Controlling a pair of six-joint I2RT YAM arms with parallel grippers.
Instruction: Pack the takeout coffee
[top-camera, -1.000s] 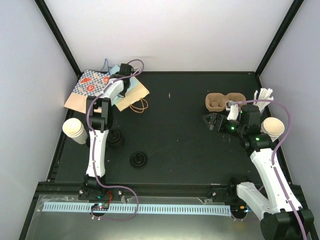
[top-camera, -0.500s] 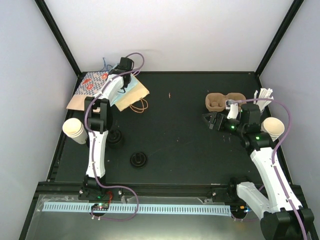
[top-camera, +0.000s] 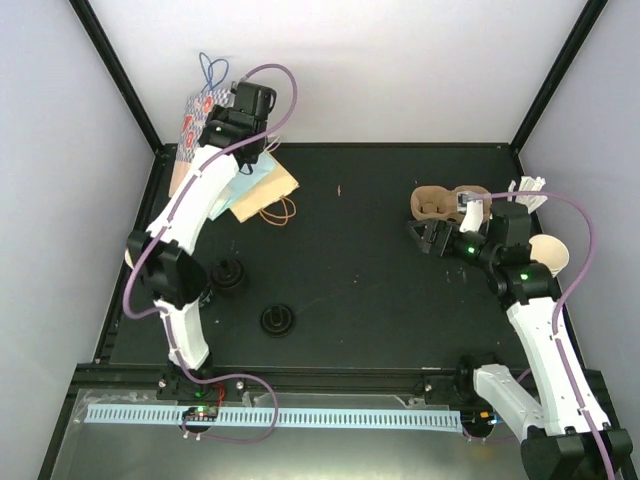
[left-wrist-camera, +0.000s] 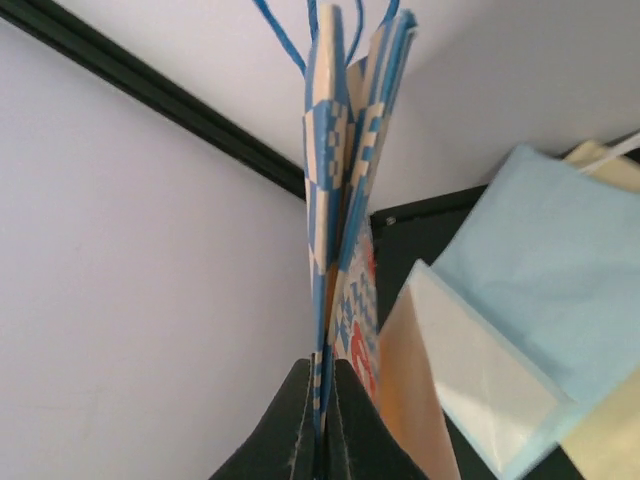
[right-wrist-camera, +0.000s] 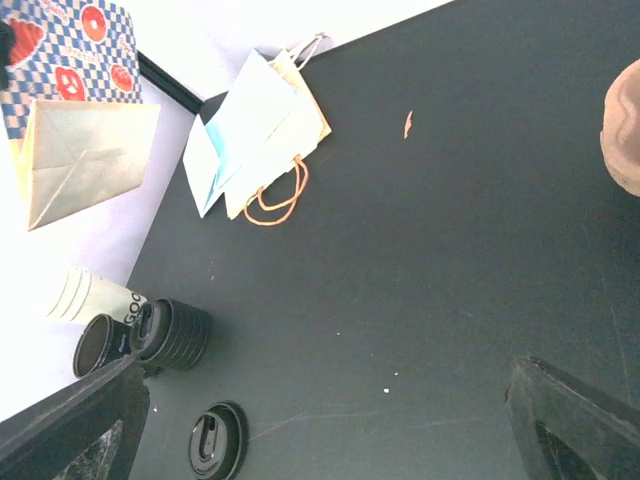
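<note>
My left gripper (left-wrist-camera: 320, 400) is shut on the edge of the blue-checked paper bag (left-wrist-camera: 345, 150), which hangs upright in the air at the back left corner (top-camera: 197, 118). The brown cup tray (top-camera: 432, 203) lies at the back right, and my right gripper (top-camera: 425, 238) hovers open just in front of it, holding nothing. A stack of black lids (right-wrist-camera: 175, 332) and a single lid (right-wrist-camera: 218, 440) sit at the left of the table. Paper cups (right-wrist-camera: 90, 297) lie beside the stack. Another cup (top-camera: 548, 252) lies at the right edge.
A light blue bag and a cream bag with orange handles (top-camera: 262, 185) lie flat at the back left. White stir sticks (top-camera: 528, 188) stand behind the right arm. Walls and black frame posts close in the back corners.
My left gripper has closed on the blue-checked bag and raised it off the table towards the back left corner. The right gripper has edged slightly closer to the tray.
</note>
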